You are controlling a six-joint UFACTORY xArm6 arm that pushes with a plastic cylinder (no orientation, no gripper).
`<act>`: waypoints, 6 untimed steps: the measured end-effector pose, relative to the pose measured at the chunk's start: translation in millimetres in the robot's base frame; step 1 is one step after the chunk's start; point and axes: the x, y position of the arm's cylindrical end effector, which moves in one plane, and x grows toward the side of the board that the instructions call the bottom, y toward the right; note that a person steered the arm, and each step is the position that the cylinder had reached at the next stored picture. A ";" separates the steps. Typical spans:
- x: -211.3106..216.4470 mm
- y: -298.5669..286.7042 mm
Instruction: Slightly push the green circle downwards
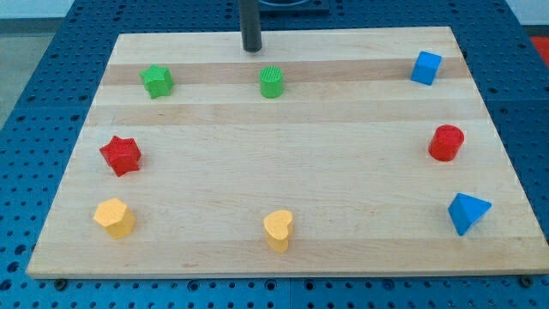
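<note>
My tip (251, 49) stood at the view's top edge of the wooden board (283, 172), a bare dark rod holding nothing and touching no block. It sat just above and a shade to the left of the green circle (272, 82), near it but with a strip of bare wood between the two.

Across the board from the view's left: a yellow block (115, 217) of rounded, unclear shape sat at the bottom-left corner, and above it a red star (121, 154). Higher up, the green star (157, 81) lay in the top-left area, level with the green circle and well apart from it. Then the green circle itself, a ribbed upright cylinder, in the top middle. Straight below it, well apart at the bottom edge, was a yellow heart (278, 229). Nothing lay between those two; the wood below the circle was open.

On the view's right, a blue cube (425, 68) stood at the top, a red cylinder (446, 142) below it, and a blue triangular block (467, 213) lowest, all well apart from my tip.
</note>
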 end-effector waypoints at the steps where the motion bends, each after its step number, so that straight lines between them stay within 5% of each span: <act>1: 0.4 11.6; 2: 20.0 50.8; 6: 83.5 50.1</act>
